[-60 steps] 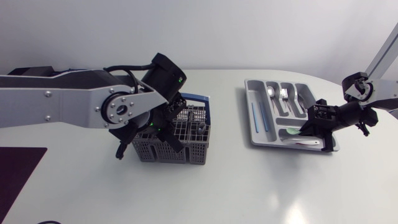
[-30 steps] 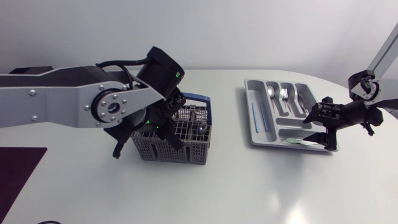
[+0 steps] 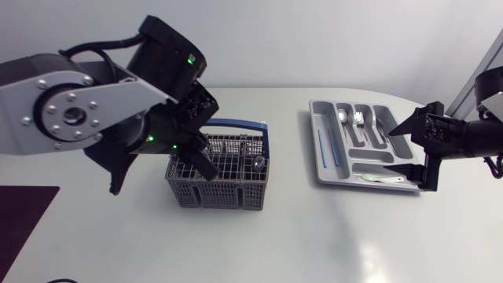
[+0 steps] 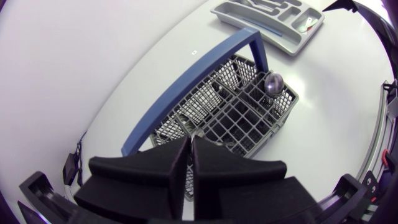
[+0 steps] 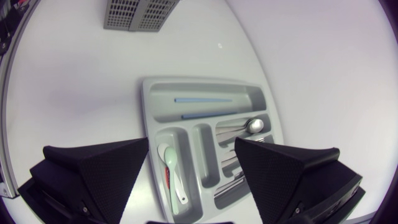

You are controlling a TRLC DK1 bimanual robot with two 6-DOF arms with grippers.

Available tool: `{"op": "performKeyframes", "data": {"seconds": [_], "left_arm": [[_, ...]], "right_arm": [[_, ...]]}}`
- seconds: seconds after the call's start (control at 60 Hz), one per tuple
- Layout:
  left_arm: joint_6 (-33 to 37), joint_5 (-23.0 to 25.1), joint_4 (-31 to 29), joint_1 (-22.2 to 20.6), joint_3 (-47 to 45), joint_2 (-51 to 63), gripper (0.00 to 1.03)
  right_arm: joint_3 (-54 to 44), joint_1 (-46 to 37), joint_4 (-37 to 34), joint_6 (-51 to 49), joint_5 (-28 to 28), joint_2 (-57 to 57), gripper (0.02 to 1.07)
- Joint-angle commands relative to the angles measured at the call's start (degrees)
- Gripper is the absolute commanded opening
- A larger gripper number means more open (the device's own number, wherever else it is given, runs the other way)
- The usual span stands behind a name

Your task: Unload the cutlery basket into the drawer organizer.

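Observation:
The grey cutlery basket (image 3: 220,182) with a blue handle (image 4: 186,84) stands left of the middle. A metal spoon (image 3: 257,163) sticks up in it. My left gripper (image 3: 203,163) hangs just above the basket's left part, shut (image 4: 189,152), with a metal utensil between its fingers. The grey drawer organizer (image 3: 322,177) lies at the right and holds a pale plastic spoon (image 5: 171,168), blue sticks (image 5: 202,99), and a metal spoon (image 5: 252,124) and forks. My right gripper (image 3: 405,153) is open above the organizer's right end (image 5: 191,146), holding nothing.
The white table runs bare between basket and organizer and along the front. A dark mat (image 3: 23,216) lies at the front left corner. My bulky left arm (image 3: 71,110) spans the table's left side.
My right gripper opened, lifted and drew back to the right, leaving the pale spoon in the organizer. My left arm rose up out of the basket with its gripper shut.

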Motion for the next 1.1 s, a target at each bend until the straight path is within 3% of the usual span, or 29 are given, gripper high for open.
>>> {"op": "performKeyframes", "data": {"seconds": [0.0,0.25,0.45,0.55,0.833,0.917,1.083], "left_arm": [[0.77,0.24,-0.62,0.41,2.52,-2.9,0.05],[0.51,0.24,-0.71,0.67,2.96,-8.78,0.05],[-1.16,2.26,-0.54,1.81,3.67,-13.0,0.05],[-3.8,5.69,-0.62,2.34,3.58,-13.71,0.05],[-11.88,22.74,-1.33,7.88,3.93,-10.02,0.05],[-13.29,25.2,-1.15,8.05,3.93,-8.43,0.05],[-14.43,25.2,0.25,6.29,4.02,-6.06,0.05]], "right_arm": [[-2.55,2.68,-0.86,5.63,-1.43,-5.57,1.02],[-5.63,13.58,-0.86,24.35,-3.1,-19.45,1.02],[-6.68,27.38,0.63,40.7,-1.7,-24.73,1.02],[-8.26,35.29,4.94,48.08,2.96,-26.13,0.99],[-13.1,53.39,17.94,57.22,18.87,-25.43,0.93],[-14.15,57.26,21.2,58.19,22.91,-23.85,0.9],[-14.42,60.69,26.56,58.71,28.45,-20.68,0.88]]}}
